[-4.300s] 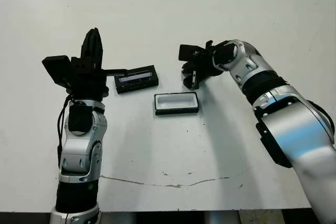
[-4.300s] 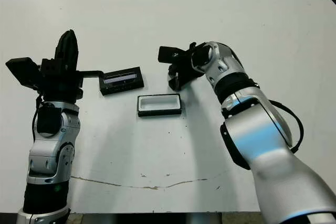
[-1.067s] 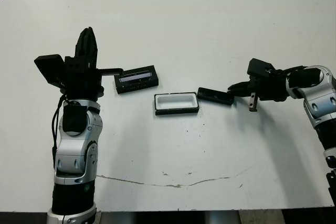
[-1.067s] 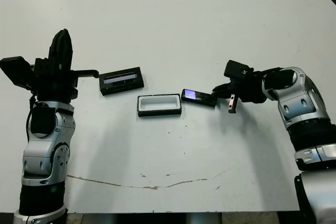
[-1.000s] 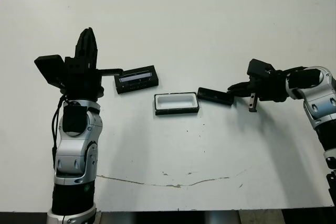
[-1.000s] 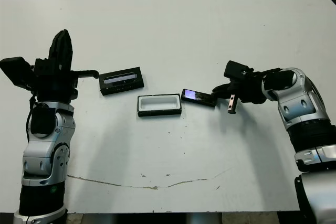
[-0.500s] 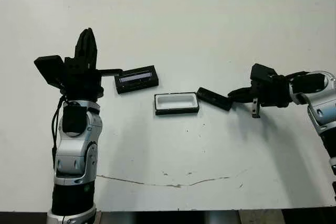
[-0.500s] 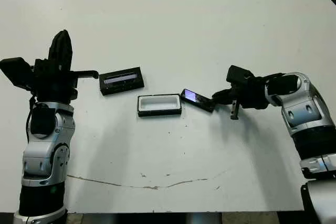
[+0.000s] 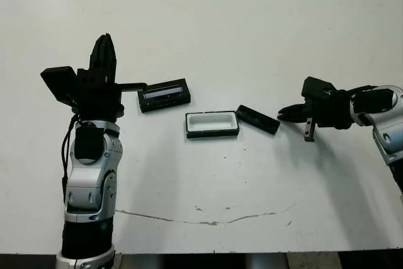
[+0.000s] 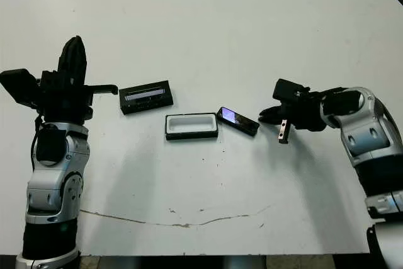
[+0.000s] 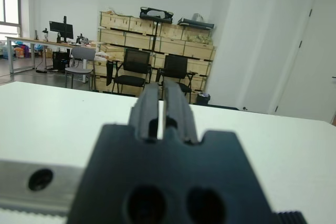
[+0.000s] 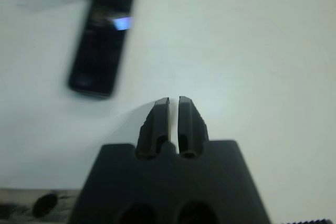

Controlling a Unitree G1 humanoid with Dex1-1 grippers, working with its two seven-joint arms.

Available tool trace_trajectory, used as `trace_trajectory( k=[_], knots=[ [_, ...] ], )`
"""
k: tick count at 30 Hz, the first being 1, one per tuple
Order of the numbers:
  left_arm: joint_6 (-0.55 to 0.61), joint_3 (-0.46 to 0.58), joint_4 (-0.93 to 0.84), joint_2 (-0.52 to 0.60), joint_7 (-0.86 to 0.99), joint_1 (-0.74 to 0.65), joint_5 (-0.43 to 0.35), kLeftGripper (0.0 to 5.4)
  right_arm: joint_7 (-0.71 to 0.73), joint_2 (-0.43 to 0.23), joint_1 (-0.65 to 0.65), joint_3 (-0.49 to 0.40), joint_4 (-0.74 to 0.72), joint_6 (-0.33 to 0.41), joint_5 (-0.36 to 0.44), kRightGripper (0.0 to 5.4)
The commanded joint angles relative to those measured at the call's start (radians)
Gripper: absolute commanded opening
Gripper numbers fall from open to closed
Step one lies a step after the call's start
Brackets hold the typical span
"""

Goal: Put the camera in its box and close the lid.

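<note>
Camera (image 10: 238,121) lies free, long axis slanting box (image 10: 191,126)-ward, just left of the nearer, clenched, empty right end effector (image 10: 263,115).

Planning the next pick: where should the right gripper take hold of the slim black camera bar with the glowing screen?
Probably across the two long edges of the slim black camera bar, near its middle, coming from above. It lies flat and slanted beside the white-lined box, so the right gripper, now shut, should open and turn to match that slant.

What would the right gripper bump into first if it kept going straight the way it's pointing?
Probably the camera. The right gripper points along the table toward it, with only bare table between them. The box lies just beyond.
</note>
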Motion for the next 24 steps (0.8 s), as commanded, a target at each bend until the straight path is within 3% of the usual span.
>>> trace_trajectory(
  k=[1,4,9,12,16,20,24],
  knots=[
    [0.009,0.007,0.008,0.009,-0.002,0.020,0.000,0.01,-0.095,-0.008,0.031,-0.059,0.004,-0.056,-0.002,0.00],
    [0.008,0.008,0.007,0.011,-0.003,0.024,0.001,0.01,-0.183,-0.002,0.038,-0.142,-0.055,-0.036,0.032,0.00],
    [0.010,0.016,0.006,0.017,-0.011,0.029,-0.006,0.01,-0.222,0.028,0.050,-0.288,-0.167,0.061,0.204,0.00],
    [0.015,0.020,0.001,0.021,-0.015,0.032,-0.009,0.01,-0.170,0.025,0.048,-0.326,-0.203,0.045,0.300,0.00],
    [0.018,0.022,-0.003,0.020,-0.018,0.038,-0.022,0.01,-0.138,0.020,0.068,-0.330,-0.275,0.064,0.370,0.00],
    [0.016,0.024,-0.005,0.023,-0.021,0.044,-0.026,0.01,-0.165,0.006,0.106,-0.296,-0.379,0.210,0.389,0.00],
    [0.025,0.032,-0.010,0.027,-0.026,0.047,-0.034,0.00,-0.162,-0.010,0.131,-0.244,-0.423,0.250,0.357,0.30]
  ],
)
